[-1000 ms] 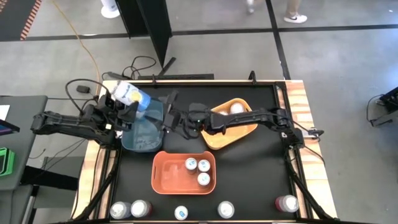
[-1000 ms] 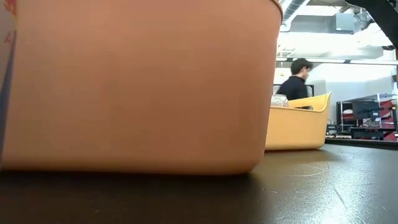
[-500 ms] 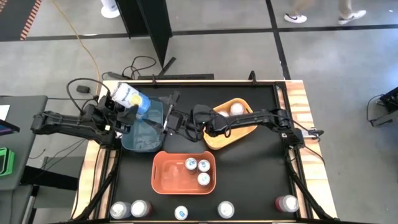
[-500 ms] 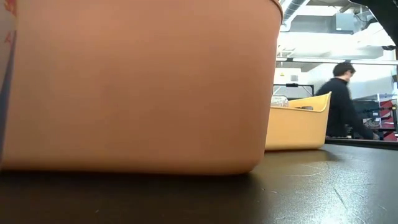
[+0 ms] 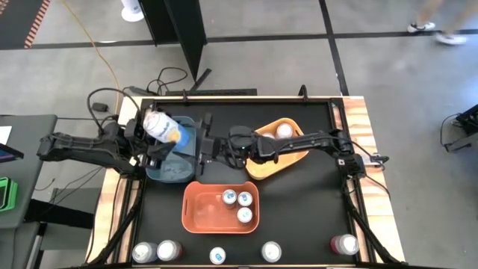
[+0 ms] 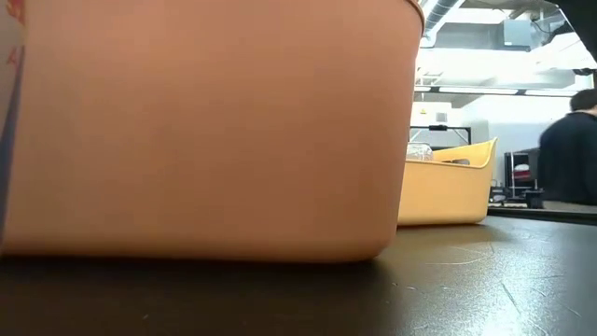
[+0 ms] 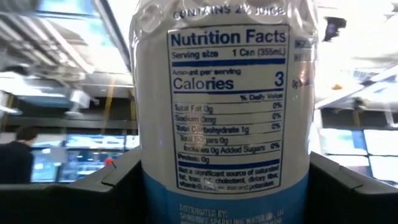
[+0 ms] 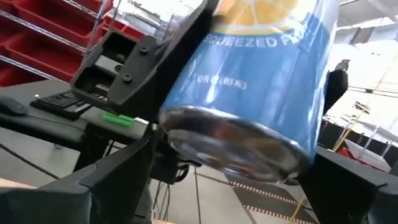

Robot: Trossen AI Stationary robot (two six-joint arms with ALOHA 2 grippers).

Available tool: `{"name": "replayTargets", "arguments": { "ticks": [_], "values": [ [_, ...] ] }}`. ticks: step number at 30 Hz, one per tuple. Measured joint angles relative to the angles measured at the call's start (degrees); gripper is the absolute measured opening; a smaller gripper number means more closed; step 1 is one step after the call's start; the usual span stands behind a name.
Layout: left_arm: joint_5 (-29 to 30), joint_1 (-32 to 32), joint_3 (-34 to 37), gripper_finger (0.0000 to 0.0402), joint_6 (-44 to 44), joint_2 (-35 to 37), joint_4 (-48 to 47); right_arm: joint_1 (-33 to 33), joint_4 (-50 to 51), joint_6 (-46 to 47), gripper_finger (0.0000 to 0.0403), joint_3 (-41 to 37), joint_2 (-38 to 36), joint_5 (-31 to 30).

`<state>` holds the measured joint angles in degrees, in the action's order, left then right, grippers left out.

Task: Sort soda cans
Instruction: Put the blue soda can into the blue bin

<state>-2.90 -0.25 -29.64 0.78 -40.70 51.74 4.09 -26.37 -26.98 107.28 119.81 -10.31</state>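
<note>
A white and blue soda can hangs above the far left part of the blue bin, with my left gripper shut on it. My right gripper stands open just to the can's right. In the right wrist view its fingers sit on either side of the can's silver end, and I see no touch. The orange bin holds three cans. Two cans lie in the yellow bin. Several cans stand along the near edge. My left gripper pinches the can's side wall between its two fingers, at the blue part of the label. The fingers come from the table's left, slanting upward, and lie across the can. The can is lifted clear and tilted, its silver end toward my right gripper.
In the low view the orange bin's wall fills most of the picture, with the yellow bin behind it. A person stands in the room beyond the table. Bare black table lies right of the orange bin.
My left gripper has tipped and turned with the can, which has come a little toward the near edge, over the blue bin. In the room behind, a person has walked to the right.
</note>
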Motion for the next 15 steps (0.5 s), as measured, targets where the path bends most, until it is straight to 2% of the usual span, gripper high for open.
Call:
{"name": "replayTargets", "arguments": {
  "ticks": [15],
  "values": [
    [-3.6, 0.0, -0.7, 0.0286, -2.9, -1.3, -2.0, 1.5, 0.8, -0.3, 0.0400, -0.1, -1.3, -0.1]
  ]
}}
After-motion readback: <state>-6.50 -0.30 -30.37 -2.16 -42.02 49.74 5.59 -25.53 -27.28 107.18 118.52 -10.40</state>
